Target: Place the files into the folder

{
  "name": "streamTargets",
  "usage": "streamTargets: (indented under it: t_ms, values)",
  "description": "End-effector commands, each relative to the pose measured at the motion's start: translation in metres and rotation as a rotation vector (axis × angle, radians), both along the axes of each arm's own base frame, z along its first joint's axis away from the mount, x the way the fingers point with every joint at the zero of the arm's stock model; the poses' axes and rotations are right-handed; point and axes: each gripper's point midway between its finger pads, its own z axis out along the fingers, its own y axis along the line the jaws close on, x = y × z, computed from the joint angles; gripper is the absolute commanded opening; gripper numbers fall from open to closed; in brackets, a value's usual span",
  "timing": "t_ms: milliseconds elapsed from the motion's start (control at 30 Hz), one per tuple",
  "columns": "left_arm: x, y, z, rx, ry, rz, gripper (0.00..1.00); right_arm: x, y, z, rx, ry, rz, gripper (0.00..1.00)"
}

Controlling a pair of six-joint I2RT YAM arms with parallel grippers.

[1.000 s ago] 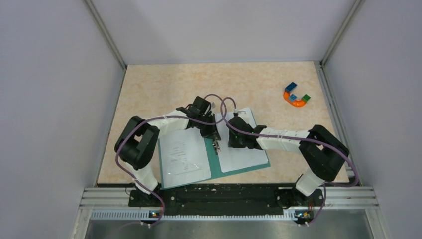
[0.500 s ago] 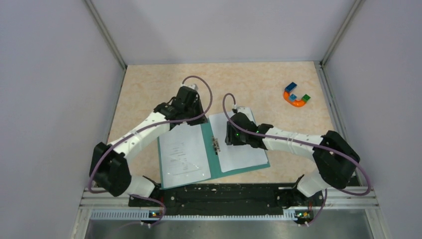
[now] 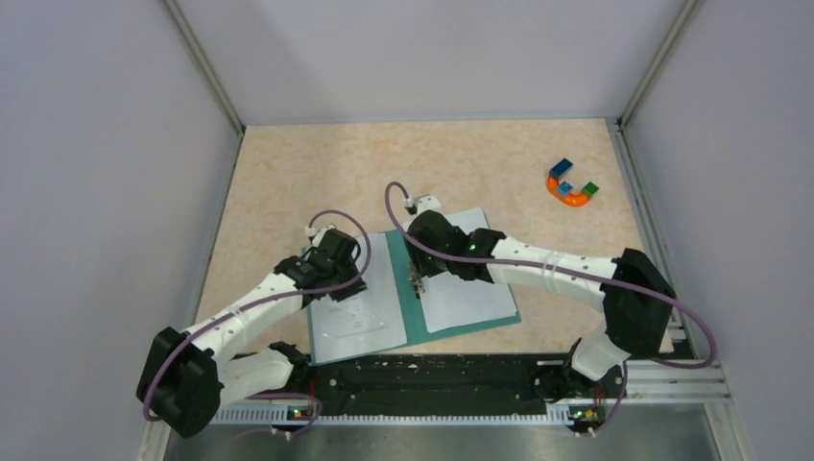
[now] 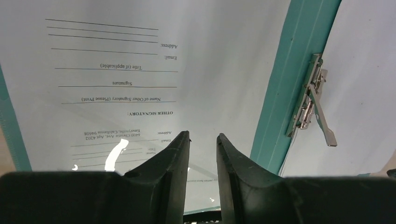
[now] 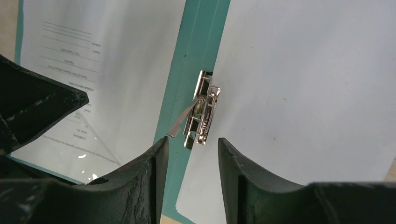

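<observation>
While both sheets lie on the open folder, the left gripper and right gripper hover above, slightly open, empty.

My top view looks steeply down from above the near edge on the whole surface; the wrist views sit very near over the open folder, past the left tool and right tool; both share its metal clip.
</observation>
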Motion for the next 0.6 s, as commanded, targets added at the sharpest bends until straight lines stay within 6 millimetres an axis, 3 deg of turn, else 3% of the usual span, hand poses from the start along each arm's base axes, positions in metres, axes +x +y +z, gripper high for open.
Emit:
streamTargets:
  t_ms: [0, 100, 400, 567]
  values:
    - [0.010, 0.008, 0.006, -0.002, -0.056, 0.099, 0.35, 0.000, 0.011, 0.000, -0.093, -0.036, 0.050, 0.43]
    - [0.007, 0.020, 0.007, 0.051, -0.052, 0.121, 0.45, -0.003, 0.023, -0.009, -0.138, -0.036, 0.060, 0.42]
    - [0.008, 0.054, 0.008, 0.152, -0.056, 0.245, 0.46, -0.002, 0.045, -0.019, -0.185, -0.019, 0.041, 0.36]
    - [0.007, 0.057, -0.009, 0.144, 0.019, 0.273, 0.46, -0.002, 0.041, -0.023, -0.235, -0.022, 0.028, 0.31]
